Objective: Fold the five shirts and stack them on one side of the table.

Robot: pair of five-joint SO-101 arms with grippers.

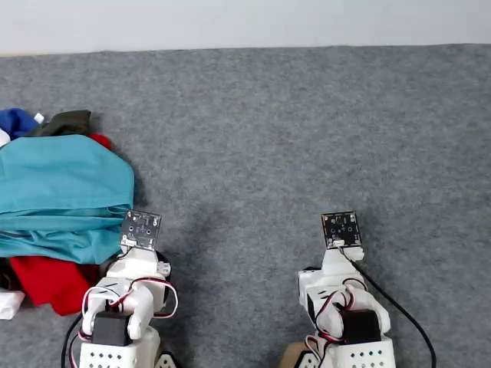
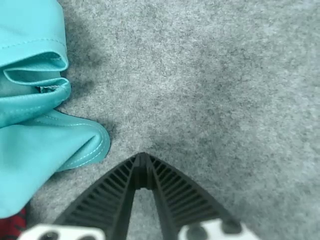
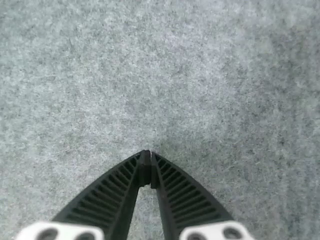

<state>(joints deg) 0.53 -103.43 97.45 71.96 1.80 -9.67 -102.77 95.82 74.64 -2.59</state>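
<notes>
Status: the shirts are lying in one loose heap at the left side of the table [image 1: 307,130]. The teal shirt [image 1: 61,192] is sitting on top. The red shirt [image 1: 50,280] is showing beneath its near edge, and the blue shirt [image 1: 15,120] and a dark shirt [image 1: 65,121] are peeking out at the far side. A fifth garment cannot be confirmed beyond scraps of white at the edge.

The left gripper [image 2: 144,162] is hanging just beside the teal shirt's hem, with its jaws pressed together on nothing. The right gripper [image 3: 150,155] is hovering over bare felt well apart from the heap, likewise closed and empty.

Assessment: no neat stack is showing, so the task appears to be at the pick-up stage for a shirt.

Requirement for the next move: the left gripper is needing to open and pinch the teal hem nearest it. The shirt should then be drawn onto the open middle of the table, where the right gripper can share the spreading.
</notes>
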